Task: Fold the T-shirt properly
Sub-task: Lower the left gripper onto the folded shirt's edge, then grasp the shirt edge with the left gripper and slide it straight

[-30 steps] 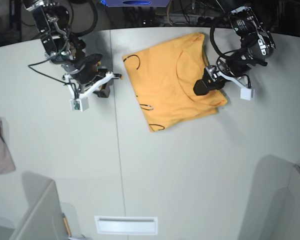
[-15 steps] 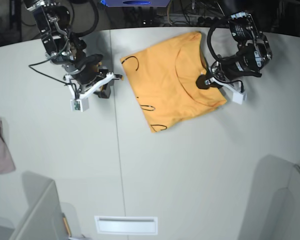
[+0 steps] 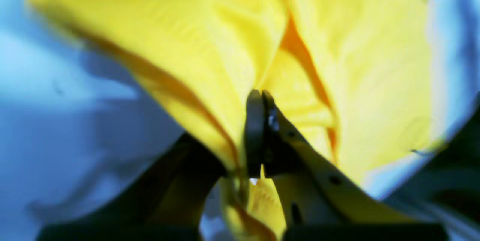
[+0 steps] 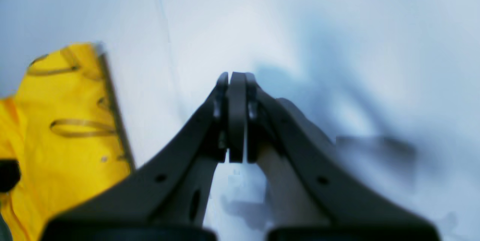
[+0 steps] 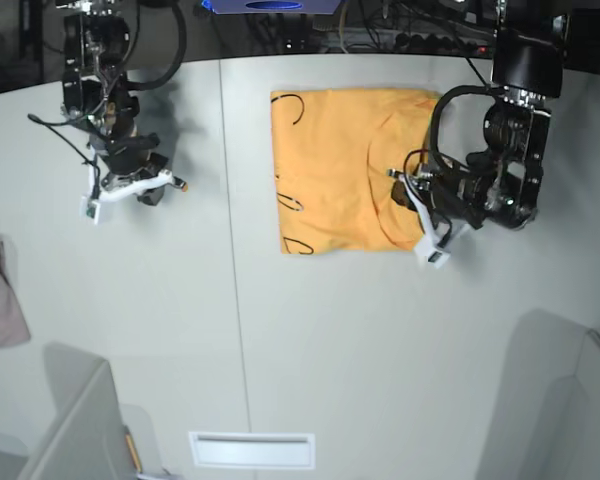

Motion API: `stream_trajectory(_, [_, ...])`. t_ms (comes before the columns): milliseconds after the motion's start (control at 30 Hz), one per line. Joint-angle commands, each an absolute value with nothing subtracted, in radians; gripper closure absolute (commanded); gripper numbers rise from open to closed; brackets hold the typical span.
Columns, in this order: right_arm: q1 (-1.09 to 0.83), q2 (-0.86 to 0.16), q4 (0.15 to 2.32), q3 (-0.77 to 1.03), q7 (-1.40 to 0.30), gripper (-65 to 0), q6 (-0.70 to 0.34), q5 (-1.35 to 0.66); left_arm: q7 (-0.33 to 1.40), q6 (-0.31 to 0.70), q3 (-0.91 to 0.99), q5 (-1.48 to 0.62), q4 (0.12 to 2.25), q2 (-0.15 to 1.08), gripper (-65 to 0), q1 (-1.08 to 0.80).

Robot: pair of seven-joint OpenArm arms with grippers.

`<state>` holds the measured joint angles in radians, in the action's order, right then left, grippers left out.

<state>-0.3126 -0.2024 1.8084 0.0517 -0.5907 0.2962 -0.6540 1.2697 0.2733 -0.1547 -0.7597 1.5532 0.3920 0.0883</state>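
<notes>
one gripper, the left (image 3: pixel 249 132), pinches the part-folded shirt (image 5: pixel 325 175) near the tabletop's (image 5: pixel 330 370) far edge, the right (image 4: pixel 237 83) closed and empty beside it, with final folds and smoothing apparently left.

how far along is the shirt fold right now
Partly done: the T-shirt already lies as a compact, roughly rectangular bundle, its black line print along one side. In hand: the left gripper has its fingers closed on a gathered fold near the other side. Left: that side still looks bunched, so it probably needs laying down and smoothing.
</notes>
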Motion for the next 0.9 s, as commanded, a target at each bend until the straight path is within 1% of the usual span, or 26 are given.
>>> stream_trajectory(0, [-0.312, -0.202, 1.807, 0.079, -0.575, 0.0, 0.295, -0.653, 1.264, 0.282, -0.199, -0.750, 1.570, 0.406, 0.0, 0.125])
stream_trajectory(100, [-0.328, -0.179, 1.764, 0.139, -0.575, 0.0, 0.295, -0.653, 1.262, 0.285, -0.323, -0.687, 1.578, 0.423, 0.0, 0.186])
stream_trajectory(267, [-0.354, -0.177, 1.756, 0.197, -0.567, 0.0, 0.295, -0.653, 1.259, 0.286, -0.544, -0.615, 1.578, 0.427, 0.0, 0.306])
stream_trajectory(333, [-0.357, -0.160, 1.758, 0.225, -0.567, 0.0, 0.295, -0.653, 1.225, 0.297, -0.645, -0.595, 1.578, 0.435, 0.0, 0.355])
stream_trajectory(500, [-0.369, -0.096, 1.753, 0.349, -0.568, 0.0, 0.295, -0.653, 1.086, 0.440, -0.854, -0.509, 1.578, 0.450, 0.0, 0.446])
stream_trajectory(633, [-0.384, -0.088, 1.753, 0.392, -0.570, 0.0, 0.295, -0.653, 0.990, 0.521, -0.958, -0.371, 1.573, 0.443, 0.0, 0.478])
stream_trajectory(767, [-0.403, -0.088, 1.753, 0.395, -0.567, 0.0, 0.295, -0.653, 0.857, 0.690, -1.001, -0.229, 1.538, 0.427, 0.0, 0.509])
stream_trajectory(867, [-0.414, -0.087, 1.753, 0.395, -0.565, 0.0, 0.295, -0.653, 0.766, 0.698, -1.010, -0.165, 1.455, 0.404, 0.0, 0.542])
